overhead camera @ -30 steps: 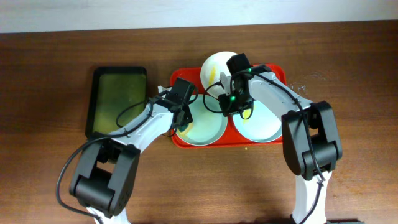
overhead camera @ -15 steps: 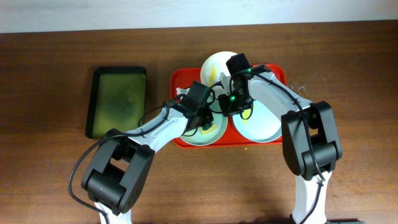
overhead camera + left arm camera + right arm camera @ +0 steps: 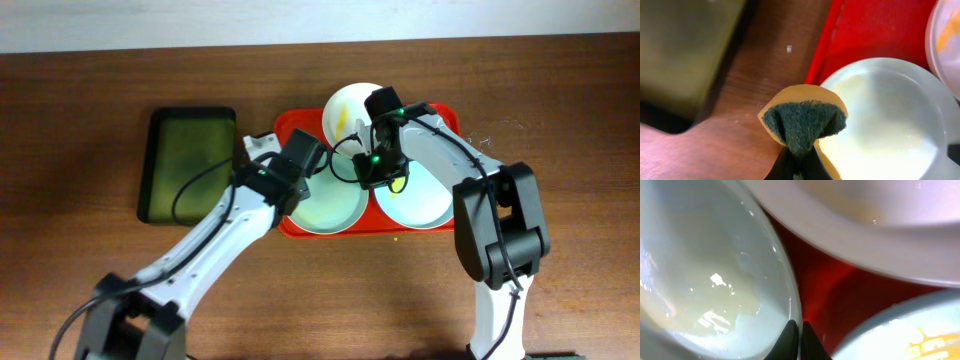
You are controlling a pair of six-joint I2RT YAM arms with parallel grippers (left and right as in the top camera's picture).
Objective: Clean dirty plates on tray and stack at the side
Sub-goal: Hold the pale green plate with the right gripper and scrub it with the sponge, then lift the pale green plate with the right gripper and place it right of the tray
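Observation:
The red tray (image 3: 288,128) holds three plates. The cream-white plate (image 3: 346,104) at the back has yellow smears. A pale blue plate (image 3: 335,208) lies front left, and another pale blue plate (image 3: 422,200) with a yellow smear lies front right. My left gripper (image 3: 290,190) is shut on a folded yellow-and-green sponge (image 3: 803,123), held at the left edge of the front-left plate (image 3: 885,125), over the tray's rim. My right gripper (image 3: 799,330) is shut on that plate's right rim (image 3: 705,270), also seen in the overhead view (image 3: 368,180).
A smaller dark green-black tray (image 3: 188,160) lies on the brown table left of the red tray; it also shows in the left wrist view (image 3: 685,50). Cables hang over the tray's middle. The cream-white plate (image 3: 865,225) sits close behind my right gripper.
My left gripper swept the sponge right across the front-left pale blue plate, then came back to the plate's left edge. The right gripper has kept its hold on the rim.

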